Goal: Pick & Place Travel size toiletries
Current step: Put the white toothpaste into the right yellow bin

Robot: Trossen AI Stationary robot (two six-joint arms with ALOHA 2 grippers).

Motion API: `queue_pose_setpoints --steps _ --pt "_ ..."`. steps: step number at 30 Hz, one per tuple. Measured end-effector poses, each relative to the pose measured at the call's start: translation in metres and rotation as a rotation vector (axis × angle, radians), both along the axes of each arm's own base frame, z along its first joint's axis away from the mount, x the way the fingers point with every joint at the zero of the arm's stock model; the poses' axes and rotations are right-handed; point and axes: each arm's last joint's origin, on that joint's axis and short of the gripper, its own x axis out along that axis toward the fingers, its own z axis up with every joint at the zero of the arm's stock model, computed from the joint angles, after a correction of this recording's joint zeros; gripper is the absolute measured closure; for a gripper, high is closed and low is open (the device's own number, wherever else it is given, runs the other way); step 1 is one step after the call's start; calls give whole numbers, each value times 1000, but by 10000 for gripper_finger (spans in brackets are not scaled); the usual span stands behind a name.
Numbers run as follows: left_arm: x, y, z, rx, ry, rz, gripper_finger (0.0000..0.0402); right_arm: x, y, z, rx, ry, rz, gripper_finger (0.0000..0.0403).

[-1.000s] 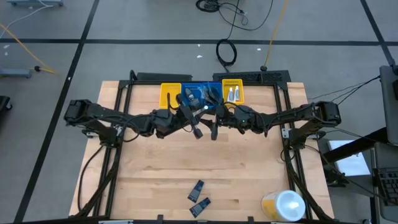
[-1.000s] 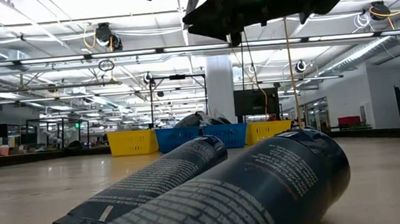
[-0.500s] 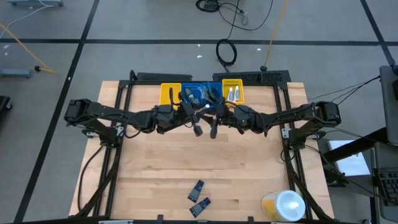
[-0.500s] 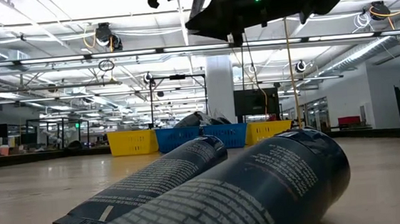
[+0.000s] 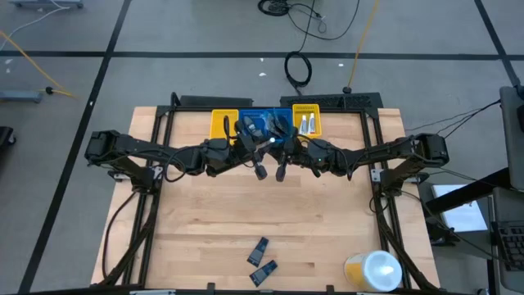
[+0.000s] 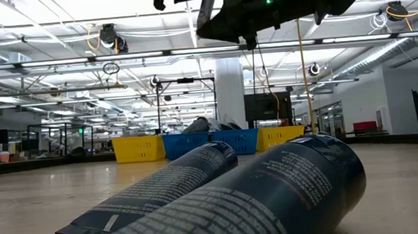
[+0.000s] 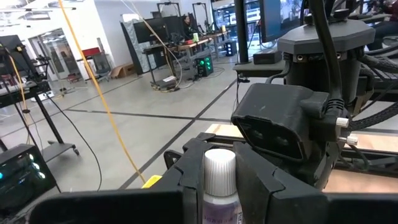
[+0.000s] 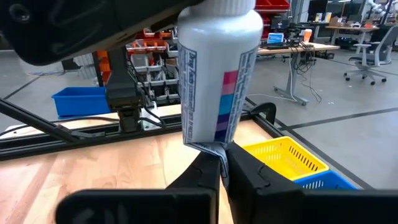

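Wooden table (image 5: 270, 221) under open workshop floor, cables beyond the far edge. Both arms meet above the far middle of the table, just near of the bins.

Left gripper (image 7: 221, 186): fingers closed on the cap end of a white tube (image 8: 214, 74); the white cap (image 7: 220, 169) shows between its fingers in the left wrist view. Right gripper (image 8: 222, 167): fingers pinched shut on the tube's flat crimped tail. The tube carries pink, blue and purple colour blocks down one side and hangs in the air between the two grippers, clear of the table.

Behind the grippers, along the far edge: yellow bin (image 5: 221, 123) at left, blue bin (image 5: 260, 121) in the middle holding dark items, second yellow bin (image 5: 307, 120) at right with two small white tubes (image 5: 305, 124).

Near edge: two dark tubes (image 5: 260, 260) lie side by side. Large yellow container with white lid (image 5: 372, 270) sits at the near right corner.
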Motion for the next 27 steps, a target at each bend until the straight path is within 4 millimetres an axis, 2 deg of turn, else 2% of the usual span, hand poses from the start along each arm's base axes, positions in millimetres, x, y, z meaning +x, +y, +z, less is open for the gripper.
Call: queue_pose_setpoints --steps 8,14,19,23,27 --pt "0 0 0 49 20 6 337 0 -1 -1 0 15 -9 402" --pt "-11 -1 13 112 19 133 335 0 -4 -2 2 30 -24 403" --pt "-23 -2 26 132 0 200 335 -2 -14 -1 4 38 -45 402" --pt "-37 -5 43 152 -37 293 335 -5 -27 -18 40 146 -88 402" --pt "-43 -11 44 163 2 331 335 -8 -41 -12 44 124 -131 402"
